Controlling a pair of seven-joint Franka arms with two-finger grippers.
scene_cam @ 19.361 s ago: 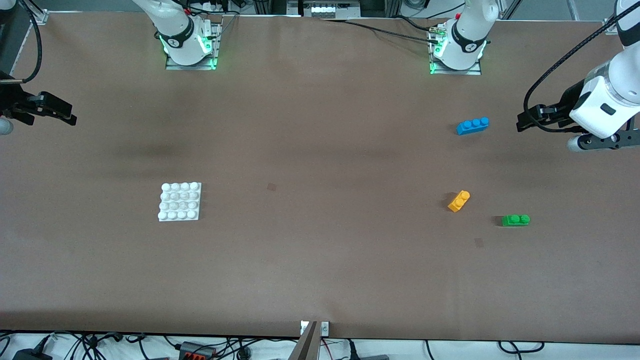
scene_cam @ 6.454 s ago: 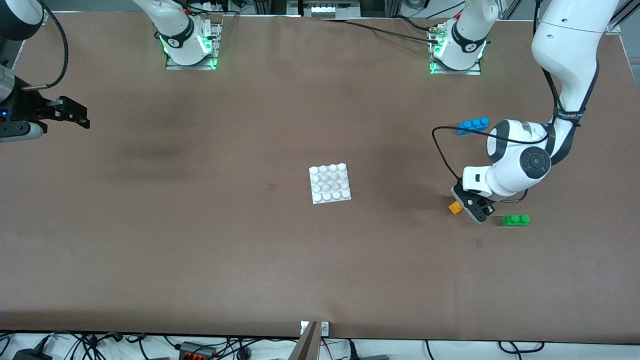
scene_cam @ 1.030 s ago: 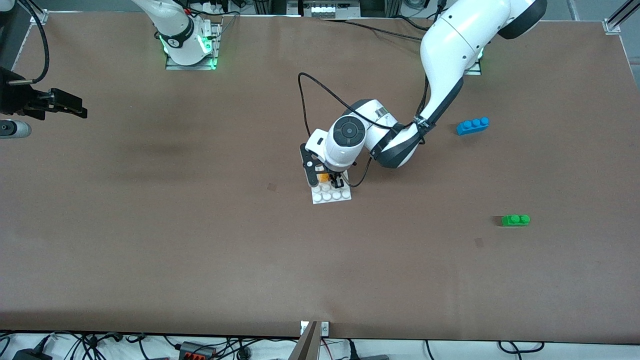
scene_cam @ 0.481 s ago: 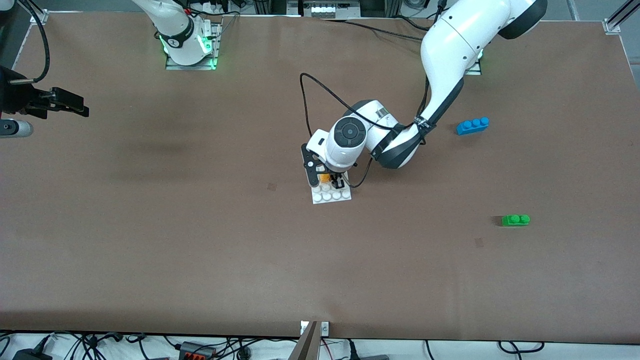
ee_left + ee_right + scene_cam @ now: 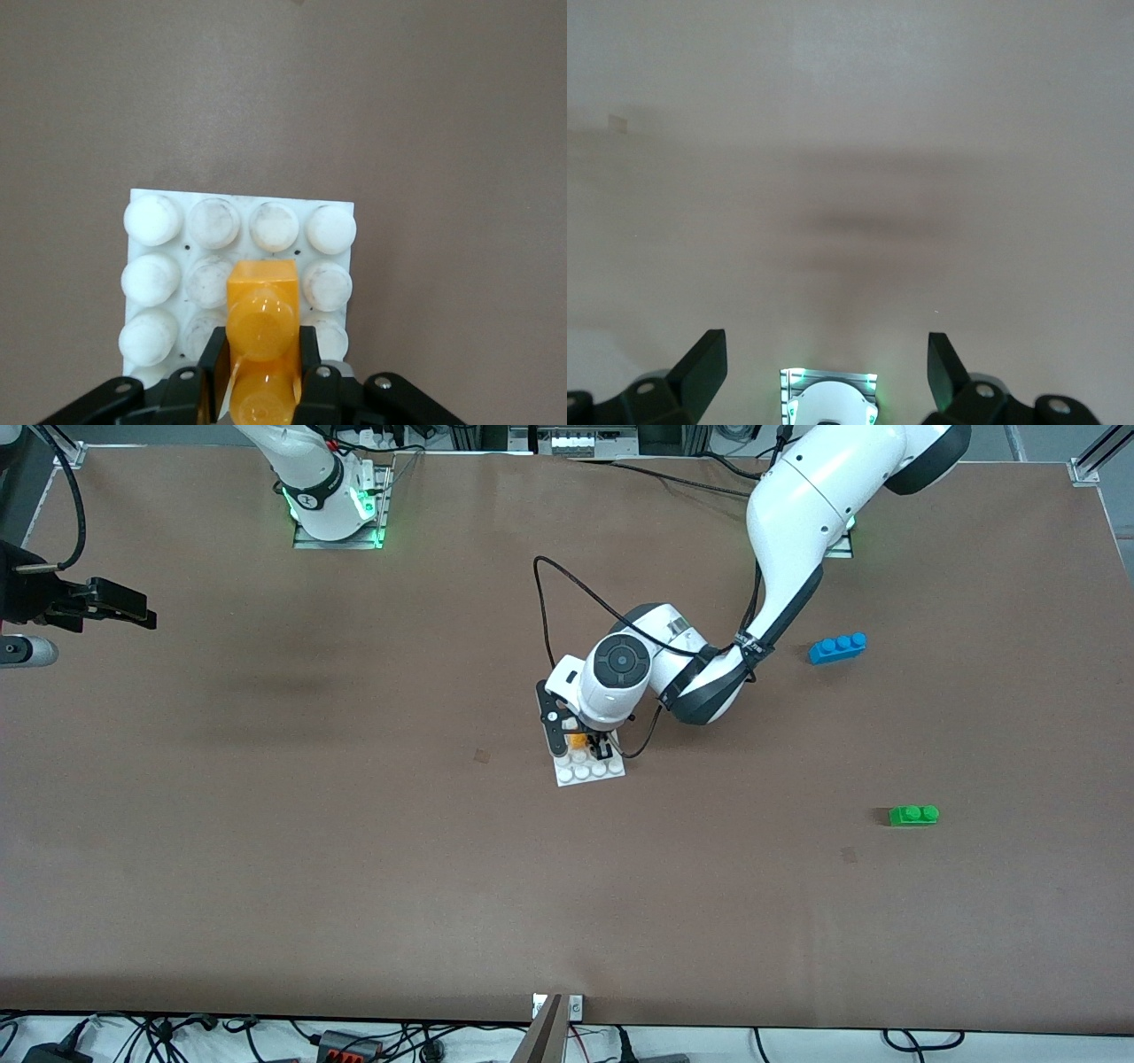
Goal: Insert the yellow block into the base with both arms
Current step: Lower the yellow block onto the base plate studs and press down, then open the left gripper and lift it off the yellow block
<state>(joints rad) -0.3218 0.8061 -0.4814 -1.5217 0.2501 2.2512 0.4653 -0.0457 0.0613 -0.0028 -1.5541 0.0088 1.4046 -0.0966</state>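
The left pincer (image 5: pixel 259 372), clamped on the yellow block (image 5: pixel 260 319) over the base (image 5: pixel 159 257), should press straight down, studs aligned. The right pincer (image 5: pixel 827 367) waits wide open, empty.

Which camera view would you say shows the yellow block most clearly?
The left wrist view: the yellow block fills the left gripper, over the base. In the front view only a sliver shows under the wrist. The right wrist view shows none.

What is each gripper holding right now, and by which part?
The left gripper grips the yellow block by its two long sides, over the base. The right gripper holds nothing, jaws open.
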